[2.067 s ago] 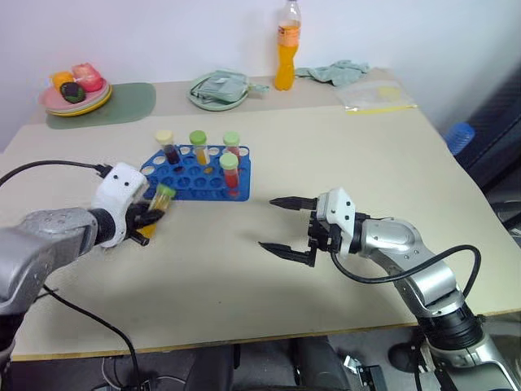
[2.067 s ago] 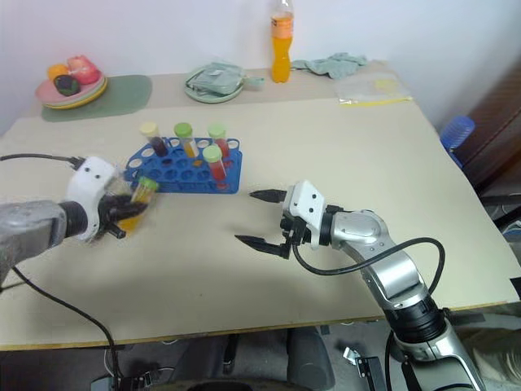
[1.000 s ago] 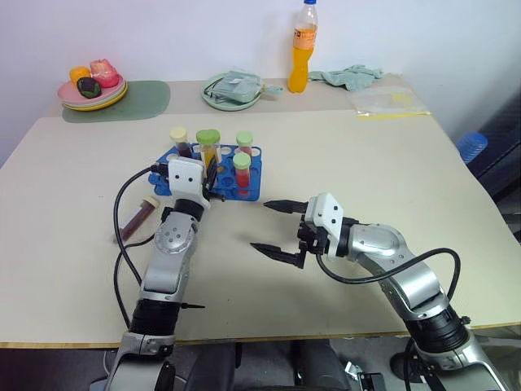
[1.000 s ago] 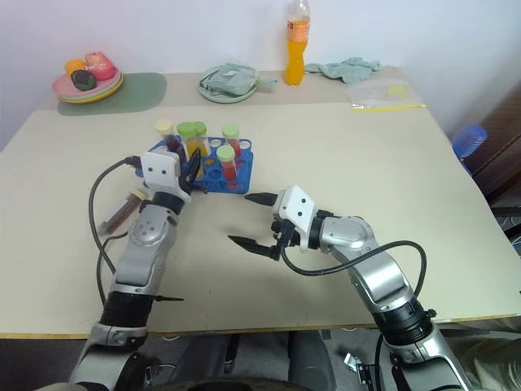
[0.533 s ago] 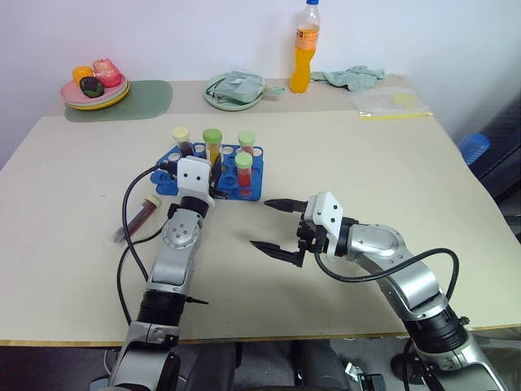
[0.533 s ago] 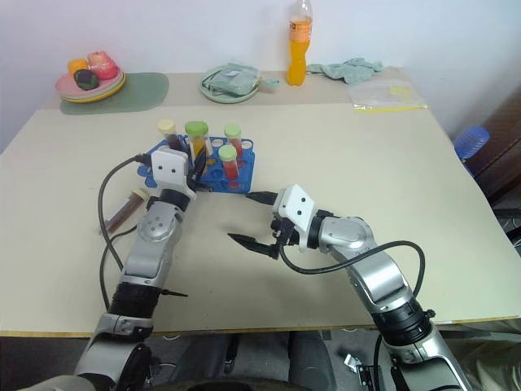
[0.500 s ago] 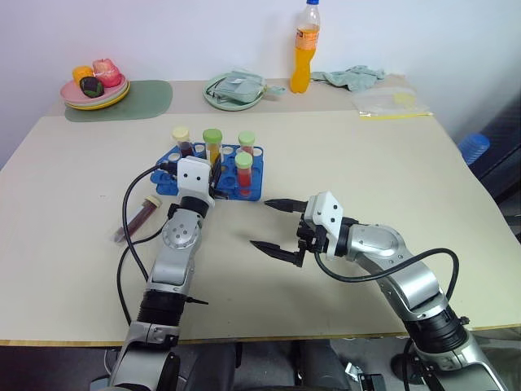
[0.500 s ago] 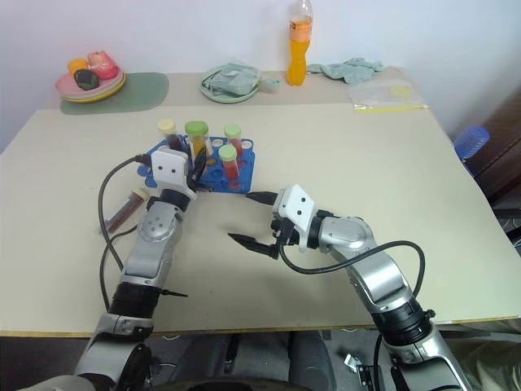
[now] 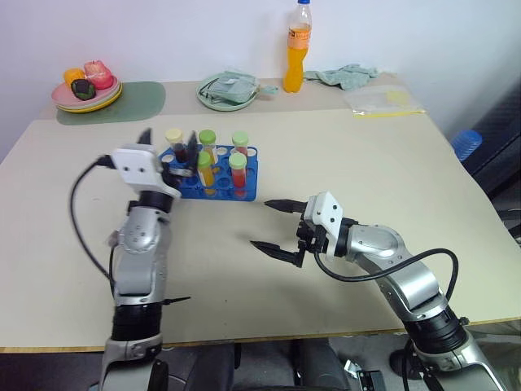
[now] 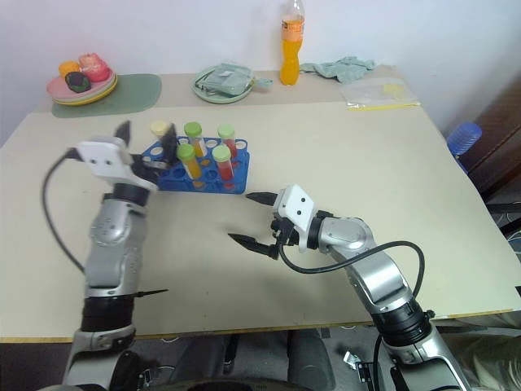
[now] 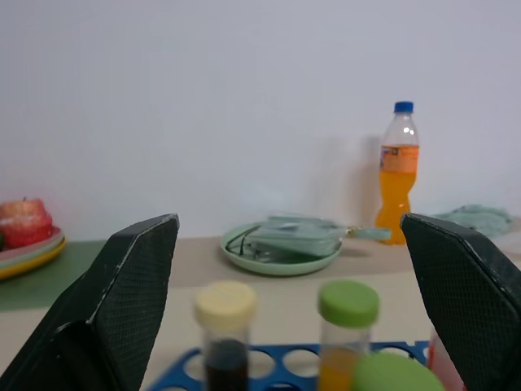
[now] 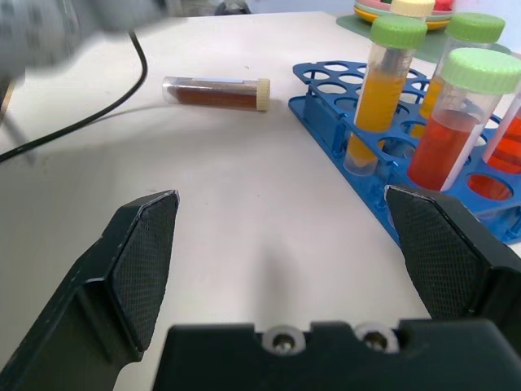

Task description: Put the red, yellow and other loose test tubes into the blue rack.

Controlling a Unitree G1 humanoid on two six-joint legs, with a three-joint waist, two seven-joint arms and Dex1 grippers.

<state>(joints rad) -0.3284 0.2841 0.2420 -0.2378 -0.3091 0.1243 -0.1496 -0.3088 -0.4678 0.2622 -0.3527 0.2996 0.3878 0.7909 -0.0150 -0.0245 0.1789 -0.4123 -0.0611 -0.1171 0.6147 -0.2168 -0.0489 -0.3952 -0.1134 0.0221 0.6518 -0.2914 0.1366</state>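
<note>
Right wrist view: one dark-red loose test tube [image 12: 214,91] with a cream cap is seen lying flat on the table [image 12: 244,244] beside the blue rack [image 12: 342,106], where capped tubes stand upright. Left gripper [image 9: 169,147] is held released above the rack; right gripper [image 9: 273,225] is spread, empty.

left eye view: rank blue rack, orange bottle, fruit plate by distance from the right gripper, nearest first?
From the right gripper:
1. Blue rack, just past it toward the robot's left.
2. Orange bottle, at the table's far edge, nearly straight ahead.
3. Fruit plate, far-left corner, clearly the farthest.
</note>
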